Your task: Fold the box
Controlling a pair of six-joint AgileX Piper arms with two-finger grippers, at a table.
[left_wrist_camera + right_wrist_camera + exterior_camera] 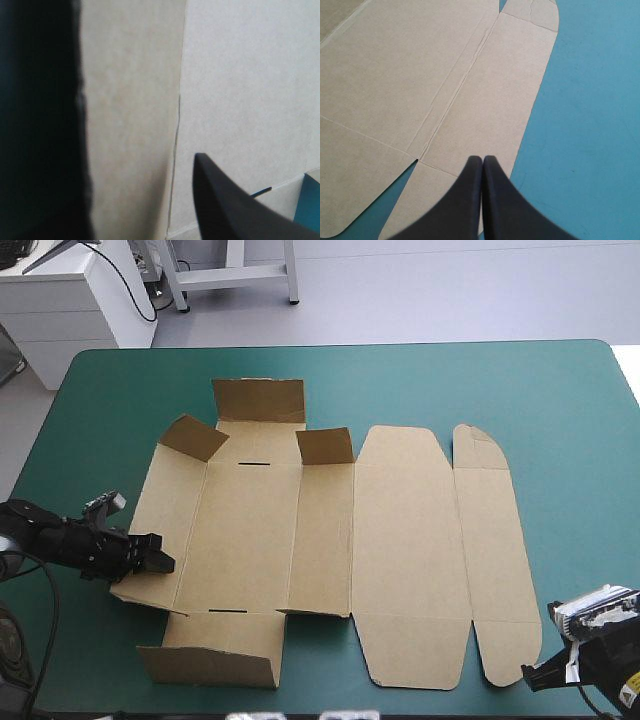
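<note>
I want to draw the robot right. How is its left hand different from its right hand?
The left hand has its fingers apart; the right hand has them pressed together. The left hand is at the box's left edge, the right hand at its near right corner. Both are black and sit at the brown board's edge.

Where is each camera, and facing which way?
High view: above and behind the robot, facing forward and down at the box on the teal-green cover; left gripper and right gripper show.
Left wrist view: along its open fingers, close on the box.
Right wrist view: along its shut fingers, over the box's near right corner.
All share the box.
</note>
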